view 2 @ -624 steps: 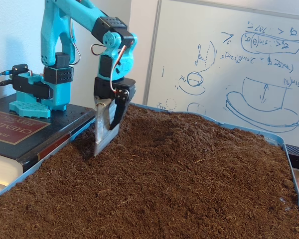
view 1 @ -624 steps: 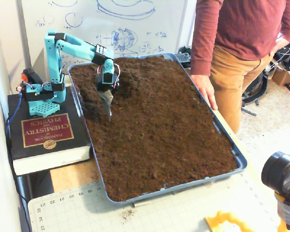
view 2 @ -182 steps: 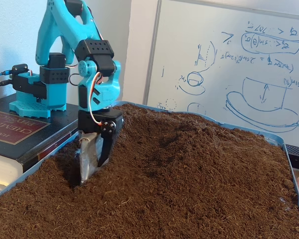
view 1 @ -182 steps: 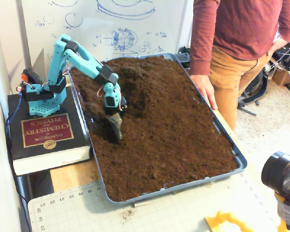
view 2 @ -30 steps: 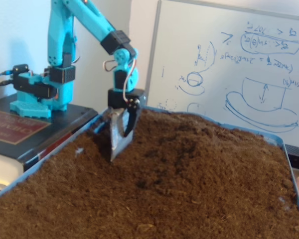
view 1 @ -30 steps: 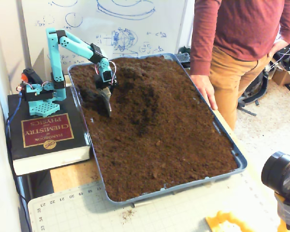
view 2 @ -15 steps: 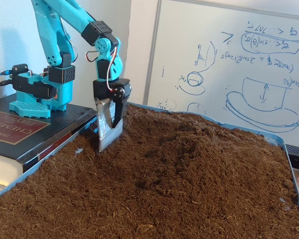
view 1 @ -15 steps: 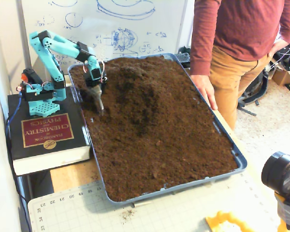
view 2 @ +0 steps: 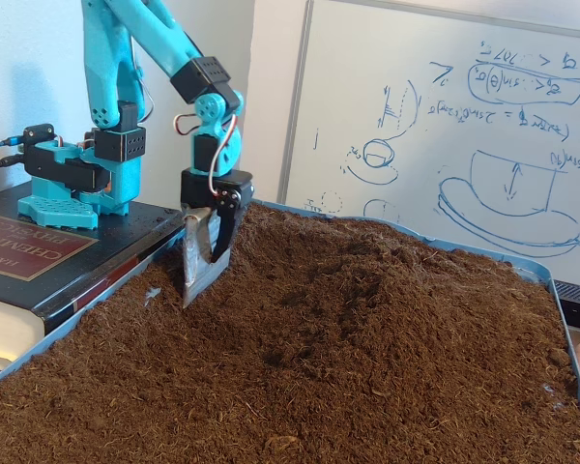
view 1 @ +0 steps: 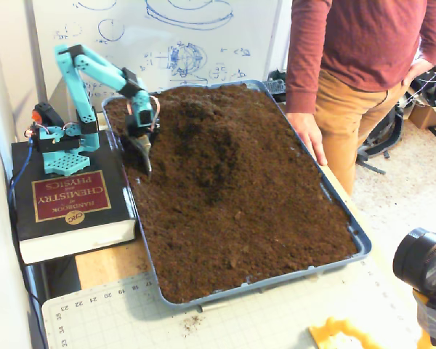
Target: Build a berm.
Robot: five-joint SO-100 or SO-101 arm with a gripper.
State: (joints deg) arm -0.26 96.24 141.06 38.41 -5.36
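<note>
A raised ridge of dark soil, the berm (view 1: pixel 200 138), runs from the tray's back toward its middle, right of the gripper; in the low fixed view the berm (view 2: pixel 367 266) rises to the right of the blade. My turquoise arm's gripper (view 1: pixel 144 155) points down at the tray's left edge. It carries a flat metal blade (view 2: pixel 197 263) with the black finger lying against it. The gripper (view 2: pixel 203 275) has its blade tip in the soil, in a shallow trough left of the mound.
Flat soil fills the blue tray (view 1: pixel 346 218) toward the front. The arm's base stands on a thick book (view 1: pixel 69 200). A person (view 1: pixel 349 65) stands at the right with a hand (view 1: pixel 309 134) on the tray rim. A camera (view 1: pixel 425 265) sits lower right.
Over the last second the gripper stayed near the tray's left edge, and the blade dropped a little, tip now in the soil.
</note>
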